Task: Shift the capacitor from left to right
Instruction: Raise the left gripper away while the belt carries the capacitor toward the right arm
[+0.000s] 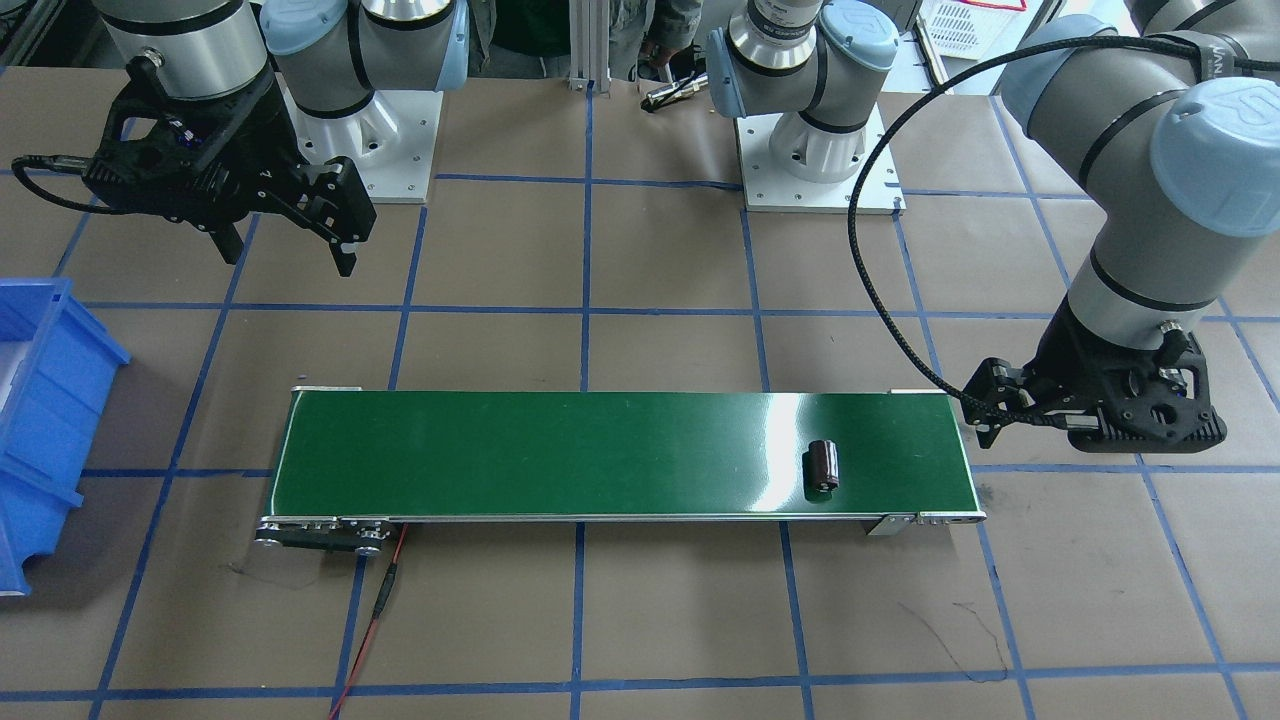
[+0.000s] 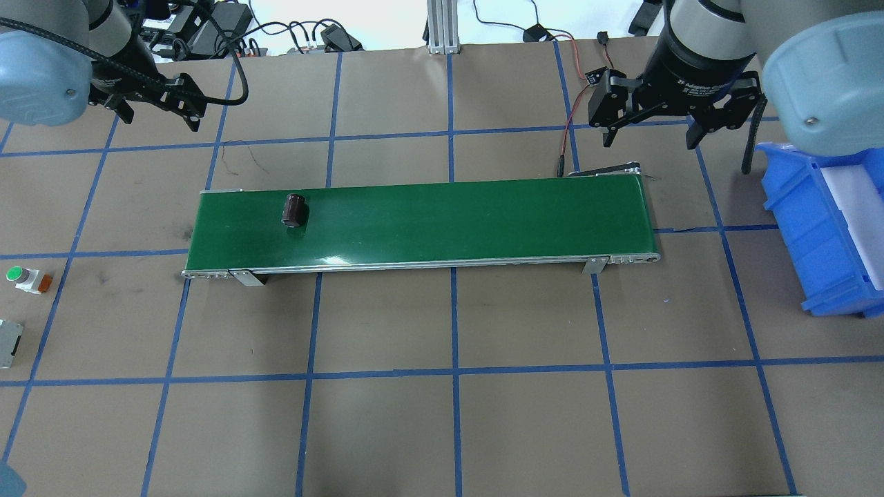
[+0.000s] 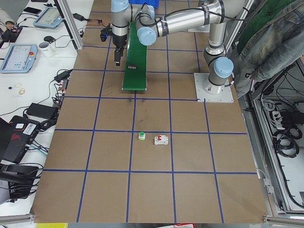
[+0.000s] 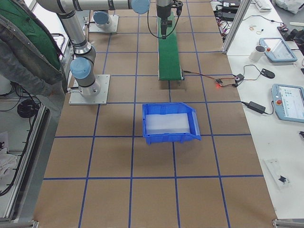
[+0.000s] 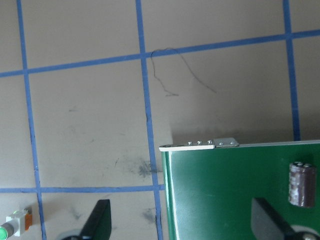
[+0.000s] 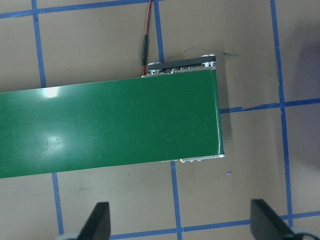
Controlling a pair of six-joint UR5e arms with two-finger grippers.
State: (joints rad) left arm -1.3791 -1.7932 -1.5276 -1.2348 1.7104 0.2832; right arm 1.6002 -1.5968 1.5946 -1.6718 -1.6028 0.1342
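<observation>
The capacitor (image 2: 295, 210), a stubby dark-brown cylinder, lies on its side on the green conveyor belt (image 2: 449, 221) near the belt's left end. It also shows in the front view (image 1: 823, 466) and at the right edge of the left wrist view (image 5: 302, 183). My left gripper (image 2: 160, 110) is open and empty. It hovers beyond the belt's left end, above bare table; its fingers (image 5: 100, 217) frame the belt's corner. My right gripper (image 2: 649, 131) is open and empty, up above the belt's right end (image 6: 215, 115).
A blue bin (image 2: 822, 228) with a white liner stands on the table right of the belt. A green-capped push button (image 2: 21, 277) and a grey-white block (image 2: 8, 342) lie at the table's left edge. A red wire (image 2: 570, 131) runs to the belt's right end.
</observation>
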